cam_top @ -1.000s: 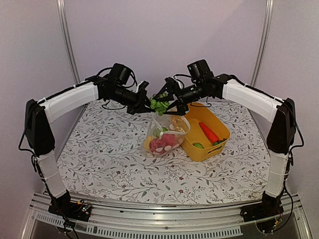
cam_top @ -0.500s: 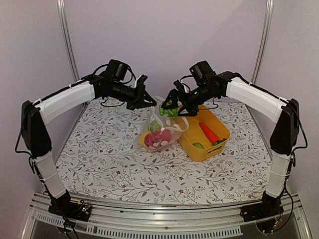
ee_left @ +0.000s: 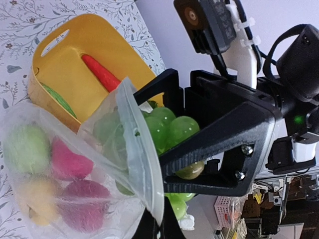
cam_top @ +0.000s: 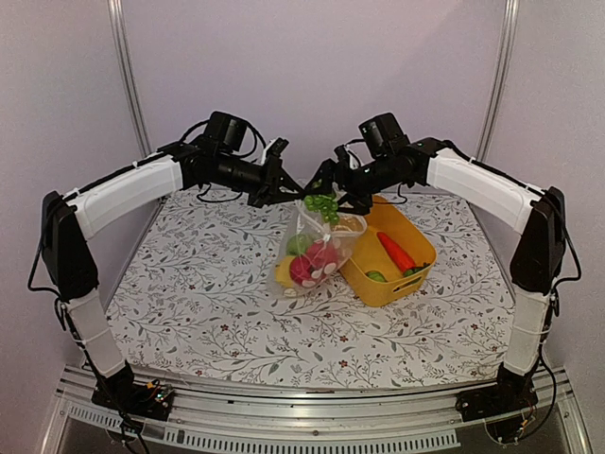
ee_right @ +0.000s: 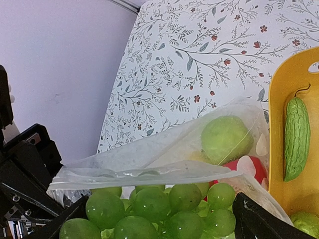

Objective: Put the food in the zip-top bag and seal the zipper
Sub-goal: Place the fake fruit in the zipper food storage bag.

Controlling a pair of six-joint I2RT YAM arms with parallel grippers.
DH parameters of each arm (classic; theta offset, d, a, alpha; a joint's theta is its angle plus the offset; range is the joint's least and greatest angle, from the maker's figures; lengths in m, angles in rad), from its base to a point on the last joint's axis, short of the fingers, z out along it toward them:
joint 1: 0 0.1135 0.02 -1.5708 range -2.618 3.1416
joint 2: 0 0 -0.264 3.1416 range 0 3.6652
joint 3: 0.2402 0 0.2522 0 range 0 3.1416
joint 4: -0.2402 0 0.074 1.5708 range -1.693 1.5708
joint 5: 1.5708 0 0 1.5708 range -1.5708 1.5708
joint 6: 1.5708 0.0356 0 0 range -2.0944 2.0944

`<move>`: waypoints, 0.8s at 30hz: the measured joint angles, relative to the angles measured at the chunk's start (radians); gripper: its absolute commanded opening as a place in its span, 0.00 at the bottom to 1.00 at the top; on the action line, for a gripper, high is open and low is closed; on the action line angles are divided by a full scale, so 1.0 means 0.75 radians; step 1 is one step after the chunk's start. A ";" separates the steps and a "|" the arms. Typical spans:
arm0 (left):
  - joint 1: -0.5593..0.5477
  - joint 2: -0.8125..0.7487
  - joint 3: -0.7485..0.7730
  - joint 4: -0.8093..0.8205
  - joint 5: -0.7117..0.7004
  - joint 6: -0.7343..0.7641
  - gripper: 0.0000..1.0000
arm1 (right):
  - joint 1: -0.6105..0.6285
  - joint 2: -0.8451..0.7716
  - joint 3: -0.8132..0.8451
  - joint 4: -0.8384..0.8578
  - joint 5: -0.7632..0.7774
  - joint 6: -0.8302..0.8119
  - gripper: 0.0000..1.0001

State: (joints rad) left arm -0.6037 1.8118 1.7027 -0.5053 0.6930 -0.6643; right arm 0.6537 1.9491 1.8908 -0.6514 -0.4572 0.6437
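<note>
**Grapes at the bag's mouth**

The zip-top bag (cam_top: 317, 248), clear with white dots, hangs at frame centre just left of the yellow tub (cam_top: 416, 270). Green, red and yellow fruit (cam_top: 307, 270) sags in its bottom. Its zipper is too faint to trace. The left gripper (cam_top: 282, 186) is pressed together on the bag's upper edge, its tips visible at the bottom of its own view. The right gripper (ee_right: 157, 216), spread wide, clasps green grapes (ee_left: 172, 129) at the mouth.

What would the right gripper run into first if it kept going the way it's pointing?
Probably the zip-top bag at its open mouth, just ahead of the green grapes it holds; depth is unclear.
</note>
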 measured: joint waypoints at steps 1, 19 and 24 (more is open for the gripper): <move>0.000 0.001 0.000 0.002 0.004 0.000 0.00 | 0.000 0.005 0.000 0.007 0.002 0.009 0.95; -0.008 0.094 0.045 0.018 -0.024 0.002 0.00 | -0.046 0.020 -0.130 0.351 -0.315 0.300 0.73; 0.014 0.097 0.040 0.009 -0.096 0.002 0.00 | -0.064 -0.017 -0.169 0.286 -0.373 0.240 0.40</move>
State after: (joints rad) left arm -0.5934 1.8843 1.7329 -0.4988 0.6212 -0.6632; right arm 0.6060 1.9362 1.7641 -0.4366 -0.7372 0.8238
